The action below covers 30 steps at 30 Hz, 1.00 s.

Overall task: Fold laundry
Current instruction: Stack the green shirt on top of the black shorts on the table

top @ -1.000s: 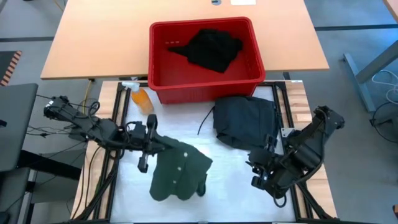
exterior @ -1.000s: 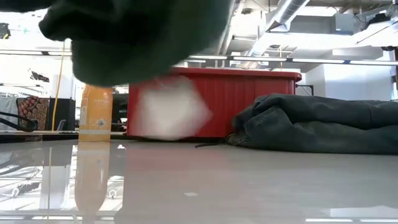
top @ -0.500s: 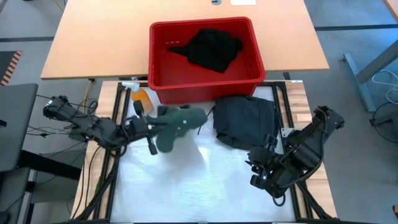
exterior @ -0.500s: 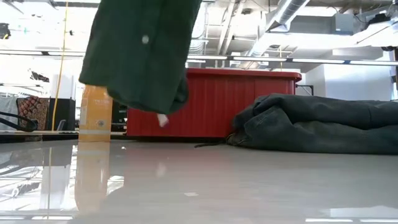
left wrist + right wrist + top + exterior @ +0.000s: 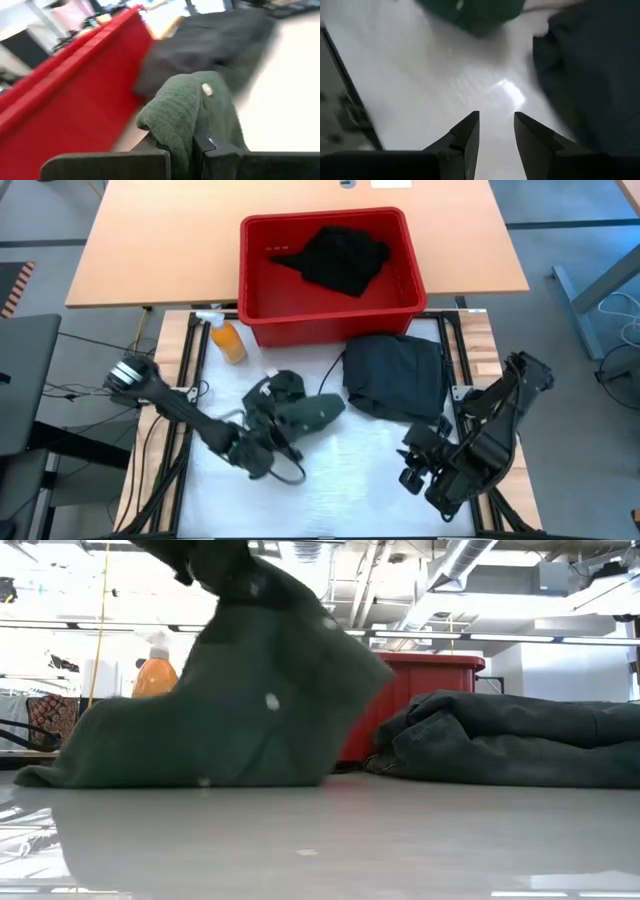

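Three garments: green shirt [image 5: 300, 412], dark pile [image 5: 393, 375], black one [image 5: 337, 258] in basket [image 5: 258, 312].

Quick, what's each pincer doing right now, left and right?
Left pincer: shut on the green shirt.
Right pincer: open, holding nothing, above the bare table.

- No text, label, brand, number or sign can be read in any view.
- The orange bottle [image 5: 229, 341] near the red basket [image 5: 255, 308] carries a label, but its print is too small to make out.
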Motion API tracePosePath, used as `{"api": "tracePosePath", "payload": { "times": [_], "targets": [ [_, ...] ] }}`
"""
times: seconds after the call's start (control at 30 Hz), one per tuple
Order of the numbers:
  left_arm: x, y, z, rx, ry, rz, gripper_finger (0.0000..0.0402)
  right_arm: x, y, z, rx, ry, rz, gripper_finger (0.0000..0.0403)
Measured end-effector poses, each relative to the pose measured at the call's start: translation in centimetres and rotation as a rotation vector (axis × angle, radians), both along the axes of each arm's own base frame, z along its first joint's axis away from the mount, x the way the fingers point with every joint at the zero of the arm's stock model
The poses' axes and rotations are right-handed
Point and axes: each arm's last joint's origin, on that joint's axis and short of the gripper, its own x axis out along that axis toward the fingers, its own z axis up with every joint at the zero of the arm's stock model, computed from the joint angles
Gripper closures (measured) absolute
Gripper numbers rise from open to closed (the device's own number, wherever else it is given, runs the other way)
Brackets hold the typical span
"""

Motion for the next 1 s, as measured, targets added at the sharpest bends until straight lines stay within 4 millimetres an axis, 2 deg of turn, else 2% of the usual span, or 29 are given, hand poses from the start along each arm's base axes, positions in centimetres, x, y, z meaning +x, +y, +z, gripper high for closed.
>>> {"api": "tracePosePath", "payload": {
  "times": [0.1, 0.2, 0.37, 0.47, 0.6, 0.77, 0.87, 1.0],
  "targets": [
    [1.6, -1.7, -1.7, 0.02, 0.049, -0.084, 0.0401, 0.4, 0.2, -1.0, 0.146, -0.079, -0.205, 0.0255],
    [3.0, -2.7, -2.3, 0.035, 0.076, -0.125, 0.0401, 1.3, 0.7, -1.9, 0.336, -0.188, -0.389, 0.0252],
    [4.4, -2.9, -2.0, 0.01, 0.078, -0.182, 0.0401, 3.4, 1.6, -3.8, 0.496, -0.372, -0.444, 0.0233],
    [4.8, -2.7, -1.6, 0.008, 0.089, -0.218, 0.0401, 4.5, 1.7, -6.0, 0.57, -0.444, -0.478, 0.0219],
    [5.0, -3.0, -1.1, 0.05, 0.114, -0.261, 0.0401, 5.6, 1.4, -9.4, 0.731, -0.635, -0.58, 0.0209],
    [5.0, -3.3, -1.2, 0.029, 0.131, -0.342, 0.0401, 5.4, 1.0, -12.7, 0.891, -0.825, -0.661, 0.0205],
    [5.0, -3.3, -1.3, 0.047, 0.15, -0.352, 0.0401, 5.0, 0.9, -13.5, 0.957, -0.905, -0.705, 0.0205],
    [5.0, -3.3, -1.2, 0.097, 0.167, -0.342, 0.0401, 5.0, 1.0, -14.2, 1.029, -0.9, -0.766, 0.0205]
  ]
}}
